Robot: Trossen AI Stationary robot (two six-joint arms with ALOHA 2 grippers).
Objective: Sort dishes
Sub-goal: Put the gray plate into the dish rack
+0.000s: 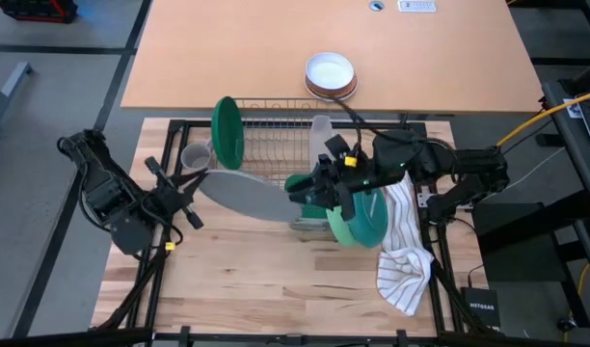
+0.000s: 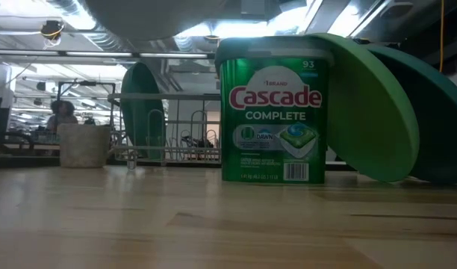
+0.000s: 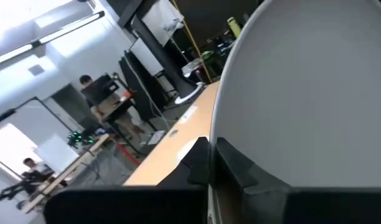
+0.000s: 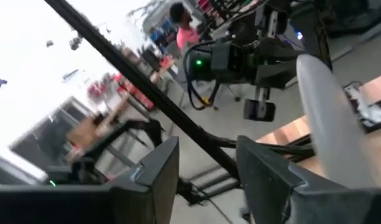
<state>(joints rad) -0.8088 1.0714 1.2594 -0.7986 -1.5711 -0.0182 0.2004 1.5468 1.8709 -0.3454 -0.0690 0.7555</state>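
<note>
While the left claw [image 1: 191, 204] clamps the grey plate [image 1: 245, 194] — right claw [image 1: 326, 180] gapes, holding nothing.

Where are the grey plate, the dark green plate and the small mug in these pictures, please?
grey plate [image 1: 245, 194]: high view, its face.
dark green plate [image 1: 227, 130]: high view, middle, standing in rack.
small mug [image 1: 195, 157]: high view, its opening.

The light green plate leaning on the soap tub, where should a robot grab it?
Probably by its top rim, coming down from above. The light green plate stands tilted on its edge against the Cascade tub, so the upper rim sticks up free. The teal plate leans close behind it and the tub blocks the front, so flat fingers pinching the thin upper edge look like the easiest way in.
</note>
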